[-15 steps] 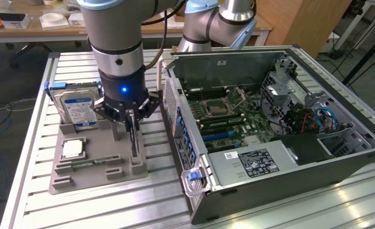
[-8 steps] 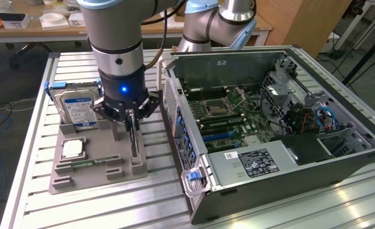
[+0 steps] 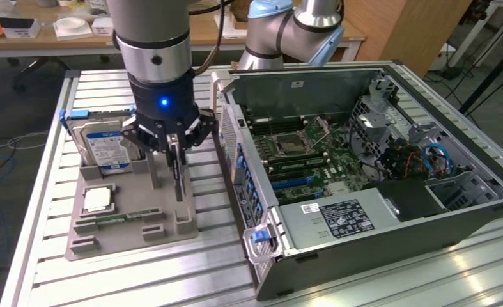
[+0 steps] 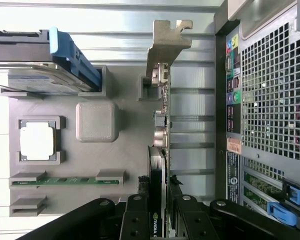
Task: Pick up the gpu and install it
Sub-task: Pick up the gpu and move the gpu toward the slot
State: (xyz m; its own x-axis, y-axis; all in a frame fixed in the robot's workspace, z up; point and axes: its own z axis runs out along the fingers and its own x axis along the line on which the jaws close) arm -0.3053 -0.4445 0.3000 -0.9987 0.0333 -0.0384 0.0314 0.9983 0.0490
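Note:
The gpu [image 3: 177, 176] hangs on edge in my gripper above the grey parts holder [image 3: 179, 224], a thin dark card. In the wrist view the gpu [image 4: 160, 130] is edge-on, its silver end bracket [image 4: 166, 42] at the far end by the holder's slot block. My gripper [image 3: 176, 153] points straight down onto the card's top edge. Its black fingers [image 4: 136, 212] press against both faces of the card, so the gripper [image 4: 159, 202] is shut on the gpu. The card's lower edge is clear of the holder.
The holder carries a silver hard drive [image 3: 105, 146] in a blue bracket, a processor [image 3: 98, 199] and a green memory stick [image 3: 119, 219]. The open computer case [image 3: 456, 211] lies at the exterior view's right, motherboard [image 3: 298, 150] exposed. Its perforated rear panel [image 4: 270, 95] stands close beside the card.

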